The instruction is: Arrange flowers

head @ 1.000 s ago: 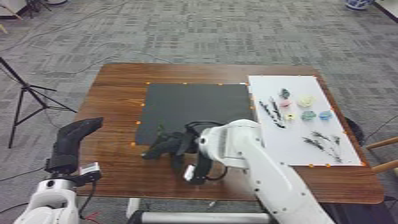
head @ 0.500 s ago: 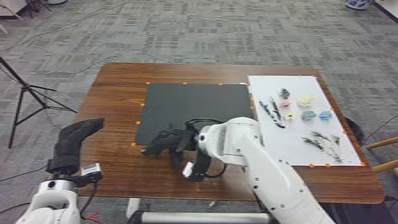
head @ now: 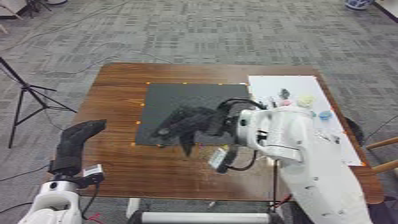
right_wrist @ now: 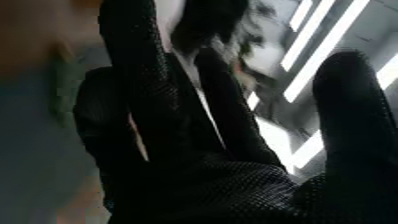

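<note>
Over the lower part of the black mat (head: 169, 97) is my right hand (head: 197, 122), open and loosely spread. In the right wrist view my right hand (right_wrist: 169, 110) has straight fingers, with the thumb apart and nothing held; a blurred green patch (right_wrist: 64, 90) lies beside them. My left hand (head: 80, 139) rests open at the table's left side. On the white board (head: 266, 85) are a dark flower (head: 284, 93), a pink one (head: 286, 103), a yellow one (head: 306, 101) and a blue one (head: 325, 115). The right arm covers part of the board, hiding some stems.
The brown table (head: 115, 90) surrounds the mat, whose edges carry small orange markers. A black tripod (head: 27, 87) stands on the floor to the left. Part of a wooden chair (head: 384, 145) is beyond the table's right side.
My right hand has moved right and a little away from the table's front edge, and its fingers are spread about as before. Its arm now covers more of the white board. The left arm has hardly moved.
</note>
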`<state>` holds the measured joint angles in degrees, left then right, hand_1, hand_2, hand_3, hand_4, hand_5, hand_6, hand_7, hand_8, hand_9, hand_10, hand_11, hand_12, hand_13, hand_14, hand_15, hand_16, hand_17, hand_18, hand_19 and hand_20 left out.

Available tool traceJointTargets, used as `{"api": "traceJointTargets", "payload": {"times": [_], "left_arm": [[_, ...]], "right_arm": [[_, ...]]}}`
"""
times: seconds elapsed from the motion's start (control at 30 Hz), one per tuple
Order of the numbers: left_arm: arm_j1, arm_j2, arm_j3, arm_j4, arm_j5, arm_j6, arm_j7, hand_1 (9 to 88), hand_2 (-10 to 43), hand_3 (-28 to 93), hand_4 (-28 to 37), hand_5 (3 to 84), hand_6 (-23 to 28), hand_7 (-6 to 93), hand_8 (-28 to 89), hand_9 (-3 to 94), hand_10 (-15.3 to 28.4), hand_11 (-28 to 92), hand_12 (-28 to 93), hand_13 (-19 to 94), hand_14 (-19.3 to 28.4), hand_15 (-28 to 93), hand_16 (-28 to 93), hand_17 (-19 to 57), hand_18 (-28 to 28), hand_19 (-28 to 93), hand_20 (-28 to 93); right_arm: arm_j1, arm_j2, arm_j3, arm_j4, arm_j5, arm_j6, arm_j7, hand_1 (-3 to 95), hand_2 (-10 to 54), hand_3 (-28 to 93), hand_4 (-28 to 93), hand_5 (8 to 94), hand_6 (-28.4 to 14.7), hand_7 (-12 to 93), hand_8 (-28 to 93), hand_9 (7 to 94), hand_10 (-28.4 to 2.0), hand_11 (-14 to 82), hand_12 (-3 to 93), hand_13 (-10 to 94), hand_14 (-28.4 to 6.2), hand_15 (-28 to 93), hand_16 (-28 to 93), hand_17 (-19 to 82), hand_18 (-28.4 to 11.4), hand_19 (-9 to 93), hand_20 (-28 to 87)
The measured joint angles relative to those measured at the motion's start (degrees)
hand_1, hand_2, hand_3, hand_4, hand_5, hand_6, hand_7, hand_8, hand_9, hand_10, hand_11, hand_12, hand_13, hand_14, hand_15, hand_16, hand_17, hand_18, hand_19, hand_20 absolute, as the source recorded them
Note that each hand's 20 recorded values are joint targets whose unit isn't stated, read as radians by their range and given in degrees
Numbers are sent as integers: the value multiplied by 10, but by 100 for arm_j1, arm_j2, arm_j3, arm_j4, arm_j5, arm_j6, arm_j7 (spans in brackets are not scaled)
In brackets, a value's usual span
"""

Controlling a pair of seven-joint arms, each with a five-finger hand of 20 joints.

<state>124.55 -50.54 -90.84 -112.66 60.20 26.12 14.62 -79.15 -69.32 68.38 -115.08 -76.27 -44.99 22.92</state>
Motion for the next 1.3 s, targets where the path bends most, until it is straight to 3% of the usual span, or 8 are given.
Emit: {"api": "traceJointTargets", "payload": {"times": [0.07,0.17,0.33,0.53,0.8,1.03,1.3], "left_arm": [[-1,-4,-10,0,17,1,0,277,-6,700,-267,524,29,204,-94,484,135,212,113,357,152,176,8,31,123,114,174],[59,-12,-117,-33,19,14,3,291,-20,693,-251,525,28,206,-94,485,134,214,114,358,151,177,8,30,123,115,174],[270,-19,-325,-118,19,32,11,294,-29,693,-241,524,28,207,-95,485,133,214,114,359,151,179,8,31,123,115,174],[324,-24,-284,-123,112,28,-3,294,-29,694,-241,523,27,208,-96,485,132,215,114,360,150,179,7,31,123,114,174],[331,-51,-262,-135,190,26,-28,293,-27,695,-242,522,27,210,-96,485,133,214,113,359,150,178,8,31,123,114,175],[354,-75,-271,-165,243,14,-64,292,-27,697,-242,523,28,209,-96,486,132,215,114,359,150,179,8,31,123,113,175],[413,-108,-322,-223,303,-59,-104,292,-27,697,-242,522,28,209,-96,486,132,215,113,359,150,177,8,31,123,112,174]], "right_arm": [[-248,377,305,-250,-487,667,-661,297,-63,631,-123,621,-61,185,-41,725,-165,232,231,750,-112,542,281,388,-234,835,510],[-696,1099,662,-333,-1684,1959,-1348,317,-94,640,-125,625,-52,233,-39,733,-150,291,258,769,-101,564,293,407,-232,861,510],[-1561,2150,1367,164,-3066,3215,-1115,319,-95,648,-135,618,-45,265,-46,733,-136,310,268,775,-94,583,303,416,-225,875,519],[-2564,2928,2157,536,-3801,4351,-793,308,-95,648,-143,617,-44,279,-51,739,-134,314,269,783,-88,588,307,427,-221,885,521],[-3353,2991,3233,312,-3969,4393,-721,309,-95,642,-146,629,-41,306,-52,767,-131,361,289,826,-61,596,313,473,-210,915,519],[-3864,3074,3275,285,-4961,4383,-573,313,-95,633,-145,644,-40,332,-56,793,-126,422,323,865,-46,598,324,519,-195,931,522],[-4000,3229,3364,281,-4826,3149,-441,336,-95,620,-162,682,-34,325,-54,832,-120,422,318,908,-33,584,328,563,-186,932,538]]}}
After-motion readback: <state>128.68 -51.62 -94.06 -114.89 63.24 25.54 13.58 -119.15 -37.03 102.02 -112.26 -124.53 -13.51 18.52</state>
